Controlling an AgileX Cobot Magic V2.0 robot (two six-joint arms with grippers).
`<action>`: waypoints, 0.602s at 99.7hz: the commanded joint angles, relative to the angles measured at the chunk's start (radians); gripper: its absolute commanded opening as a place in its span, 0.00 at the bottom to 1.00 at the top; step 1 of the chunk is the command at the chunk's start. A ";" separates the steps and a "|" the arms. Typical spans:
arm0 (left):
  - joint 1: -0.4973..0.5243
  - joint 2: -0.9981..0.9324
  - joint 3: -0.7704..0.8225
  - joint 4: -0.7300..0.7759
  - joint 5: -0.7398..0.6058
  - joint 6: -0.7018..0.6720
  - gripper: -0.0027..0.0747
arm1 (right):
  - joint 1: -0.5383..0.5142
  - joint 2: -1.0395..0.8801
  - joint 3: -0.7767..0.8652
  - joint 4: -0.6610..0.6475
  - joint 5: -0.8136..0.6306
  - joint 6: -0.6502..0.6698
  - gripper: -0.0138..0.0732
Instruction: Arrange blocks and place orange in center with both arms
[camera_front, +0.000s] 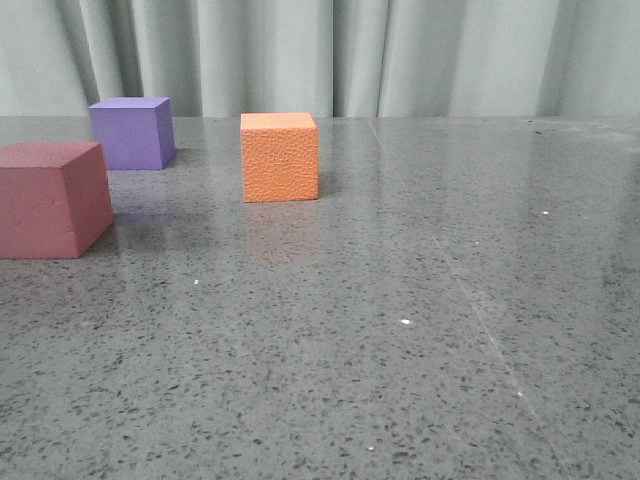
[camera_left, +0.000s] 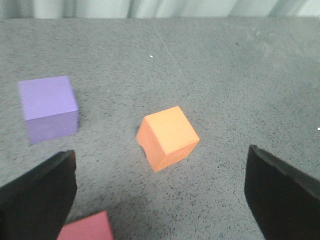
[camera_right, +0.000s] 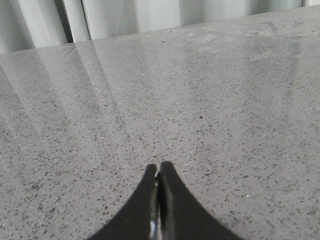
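The orange cube (camera_front: 280, 157) stands on the grey stone table (camera_front: 400, 330), left of the middle and far back. The purple cube (camera_front: 132, 132) is behind it to the left. The pinkish-red cube (camera_front: 52, 198) is at the left edge, nearer. No gripper shows in the front view. In the left wrist view my left gripper (camera_left: 160, 187) is wide open and empty above the table, with the orange cube (camera_left: 167, 136) ahead of its jaws, the purple cube (camera_left: 48, 107) further off and the pinkish-red cube (camera_left: 86, 228) by one finger. My right gripper (camera_right: 159, 167) is shut and empty over bare table.
A pale green-grey curtain (camera_front: 380, 55) hangs along the table's far edge. The tabletop (camera_right: 200, 100) under the right gripper is bare speckled stone.
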 joint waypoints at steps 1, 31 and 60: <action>-0.080 0.084 -0.102 0.129 -0.073 -0.145 0.86 | -0.005 -0.024 -0.015 -0.002 -0.082 -0.015 0.08; -0.300 0.419 -0.365 0.550 -0.027 -0.547 0.86 | -0.005 -0.024 -0.015 -0.002 -0.082 -0.015 0.08; -0.312 0.508 -0.420 0.539 -0.017 -0.557 0.86 | -0.005 -0.024 -0.015 -0.002 -0.082 -0.015 0.08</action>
